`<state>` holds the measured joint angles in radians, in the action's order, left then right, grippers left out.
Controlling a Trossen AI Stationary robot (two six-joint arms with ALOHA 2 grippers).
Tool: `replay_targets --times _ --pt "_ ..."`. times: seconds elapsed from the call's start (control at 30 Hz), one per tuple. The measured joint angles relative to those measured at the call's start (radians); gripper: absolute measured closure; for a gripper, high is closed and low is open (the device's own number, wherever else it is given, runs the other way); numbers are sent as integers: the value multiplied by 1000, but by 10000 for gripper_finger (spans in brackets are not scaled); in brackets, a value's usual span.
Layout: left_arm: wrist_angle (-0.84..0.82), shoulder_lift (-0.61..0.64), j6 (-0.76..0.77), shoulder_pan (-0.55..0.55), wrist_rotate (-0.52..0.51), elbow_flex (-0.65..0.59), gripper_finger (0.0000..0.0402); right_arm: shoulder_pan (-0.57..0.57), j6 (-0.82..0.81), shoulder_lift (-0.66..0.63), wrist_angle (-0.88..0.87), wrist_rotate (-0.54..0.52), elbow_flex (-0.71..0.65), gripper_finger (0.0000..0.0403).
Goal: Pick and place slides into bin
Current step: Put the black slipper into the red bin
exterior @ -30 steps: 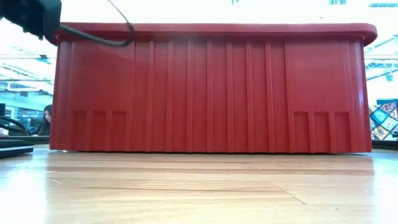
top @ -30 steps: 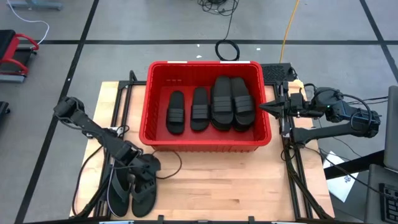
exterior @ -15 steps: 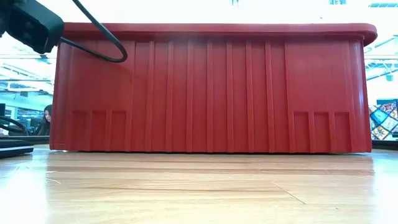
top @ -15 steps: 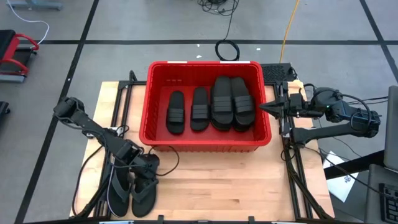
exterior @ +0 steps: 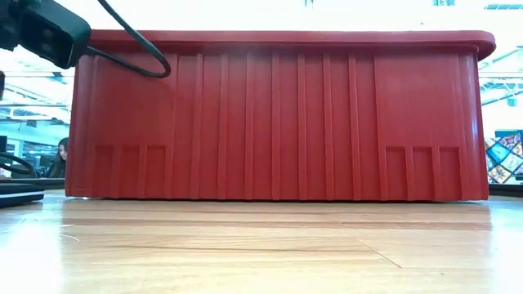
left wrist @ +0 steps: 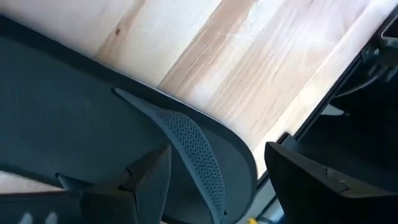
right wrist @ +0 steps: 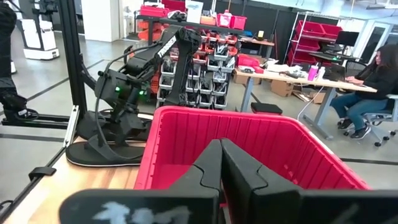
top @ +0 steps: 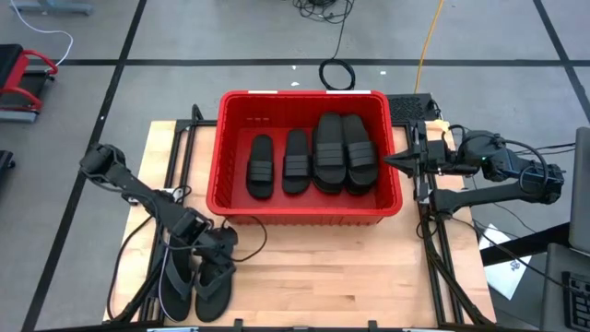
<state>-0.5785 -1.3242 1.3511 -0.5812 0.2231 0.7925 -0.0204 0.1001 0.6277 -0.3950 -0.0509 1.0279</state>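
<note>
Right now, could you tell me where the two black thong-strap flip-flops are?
In the high view, the two black thong-strap flip-flops lie on the table's near-left corner, beneath the left pincer.

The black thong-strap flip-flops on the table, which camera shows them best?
The high view: both black rubber thong-strap flip-flops lie whole beneath the left tool. The left wrist view shows one strap close up, the right wrist view a distant sole, the low view only a sole's edge.

Wooden table (top: 313,267): bin (top: 304,214), two flip-flops (top: 194,281)
</note>
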Motion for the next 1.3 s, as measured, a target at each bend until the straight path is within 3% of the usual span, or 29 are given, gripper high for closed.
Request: replay_targets --times 0.27,0.47,0.63,0.8,1.0,1.3 --pt "24 -64 -59 -83 -25 -1 149 0 28 0 1 0 0 403" --pt "20 -115 -6 -108 -40 -2 149 0 33 -1 1 0 0 403" --pt "51 -158 -17 -107 6 -2 164 0 44 0 10 -2 0 403" --pt "137 -182 -52 -107 42 -2 225 0 60 0 29 -5 0 403" --pt "321 -174 -124 -108 87 -1 379 0 62 0 29 -5 0 403" --pt "579 -173 -78 -121 106 -1 397 0 62 0 27 -5 0 403"
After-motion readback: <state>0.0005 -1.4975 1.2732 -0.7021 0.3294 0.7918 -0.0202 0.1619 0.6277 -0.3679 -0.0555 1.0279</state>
